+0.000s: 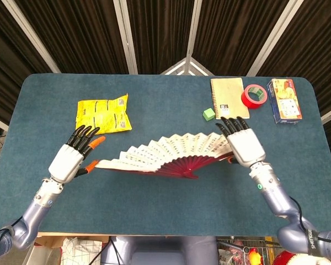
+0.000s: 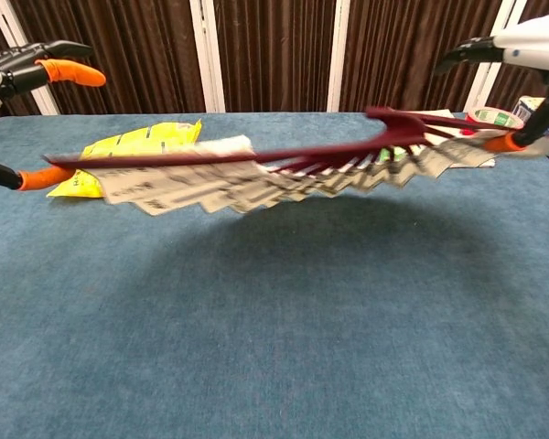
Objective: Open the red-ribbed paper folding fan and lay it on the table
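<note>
Fingers of the left hand (image 1: 70, 160) are spread apart and nothing is gripped; only a lower orange fingertip (image 2: 38, 176) is seen at the fan's left end, contact uncertain. The right hand (image 1: 244, 144) is seen over the fan's right end with a thumb pressed beneath it, so that end is taken as pinched.

The red-ribbed white paper folding fan (image 1: 171, 155) is spread wide, held off the blue felt table (image 1: 154, 204), near centre, its shadow visible below in the chest view.

Risk: with one end loose, the fan could be swung or partly refolded, or dropped crooked, if the right pinch is released high.

At 12 o'clock from the left hand a yellow foil snack bag (image 1: 103, 114) is seen, print unreadable. At 12 o'clock from the right hand: small green cube (image 1: 209, 114), tan spiral notebook (image 1: 230, 97), red tape roll (image 1: 254, 96), printed blue-edged carton (image 1: 284, 100); no text legible.
</note>
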Tool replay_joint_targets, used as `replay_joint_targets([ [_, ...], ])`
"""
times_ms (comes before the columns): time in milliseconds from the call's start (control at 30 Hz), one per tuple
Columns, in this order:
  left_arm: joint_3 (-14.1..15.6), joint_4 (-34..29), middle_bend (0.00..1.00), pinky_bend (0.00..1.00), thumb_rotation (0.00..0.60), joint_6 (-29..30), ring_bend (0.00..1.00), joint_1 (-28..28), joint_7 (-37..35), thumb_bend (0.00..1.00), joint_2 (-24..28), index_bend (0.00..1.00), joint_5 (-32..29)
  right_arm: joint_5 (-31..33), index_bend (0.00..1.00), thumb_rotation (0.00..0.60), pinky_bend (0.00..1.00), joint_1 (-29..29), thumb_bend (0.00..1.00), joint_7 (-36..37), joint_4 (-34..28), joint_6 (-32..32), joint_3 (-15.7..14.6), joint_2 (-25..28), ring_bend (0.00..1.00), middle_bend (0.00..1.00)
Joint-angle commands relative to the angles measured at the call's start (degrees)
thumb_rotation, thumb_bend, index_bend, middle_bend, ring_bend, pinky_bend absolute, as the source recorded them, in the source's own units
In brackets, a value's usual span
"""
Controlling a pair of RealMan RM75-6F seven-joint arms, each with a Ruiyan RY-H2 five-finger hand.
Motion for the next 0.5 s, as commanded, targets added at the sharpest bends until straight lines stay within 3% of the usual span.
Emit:
replay_joint_targets([
  [33,-0.1,0.6,0.00,0.00,0.600,-0.1,0.00,0.1,-0.1,0.39,-0.6,0.17,-0.3,2.3,0.11,0.600,0.09,0.3,0.29,-9.3,1.6,1.5,-1.4,2.6,0.10,0.08],
  [233,0.2,1.4,0.00,0.00,0.600,-0.6,0.00,0.1,-0.3,0.39,-1.5,0.17,-0.4,4.0,0.11,0.600,0.09,1.1,0.29,-24.2,1.1,5.9,-3.0,3.3,0.10,0.08],
  [500,2.0,0.3,0.00,0.00,0.600,-0.1,0.00,1.8,-0.3,0.39,-1.1,0.17,-0.1,1.4,0.11,0.600,0.09,0.7,0.29,-29.5,1.3,12.1,-2.1,1.5,0.10,0.08],
])
